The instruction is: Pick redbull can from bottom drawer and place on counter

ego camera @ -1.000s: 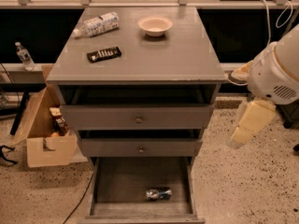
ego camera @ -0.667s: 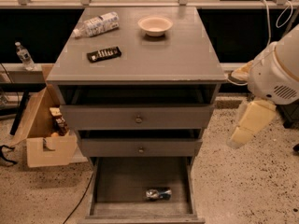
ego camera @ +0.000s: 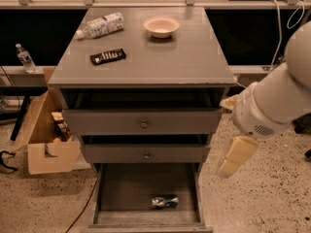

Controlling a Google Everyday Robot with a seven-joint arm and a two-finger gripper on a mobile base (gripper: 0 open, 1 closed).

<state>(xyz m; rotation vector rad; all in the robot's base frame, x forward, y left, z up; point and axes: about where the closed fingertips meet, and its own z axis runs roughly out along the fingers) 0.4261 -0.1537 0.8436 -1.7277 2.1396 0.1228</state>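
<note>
The redbull can (ego camera: 164,201) lies on its side on the floor of the open bottom drawer (ego camera: 121,191), near its front and slightly right of the middle. The counter (ego camera: 160,52) is the grey top of the cabinet. My gripper is in view. My white arm (ego camera: 274,103) shows, to the right of the cabinet at the height of the upper drawers, with its cream fingers (ego camera: 237,156) hanging below it. The arm is well apart from the can.
On the counter lie a clear plastic bottle (ego camera: 101,25) at the back left, a black candy bar (ego camera: 108,57) and a pale bowl (ego camera: 161,26). The two upper drawers (ego camera: 144,124) stand slightly open. A cardboard box (ego camera: 46,135) sits on the floor to the left.
</note>
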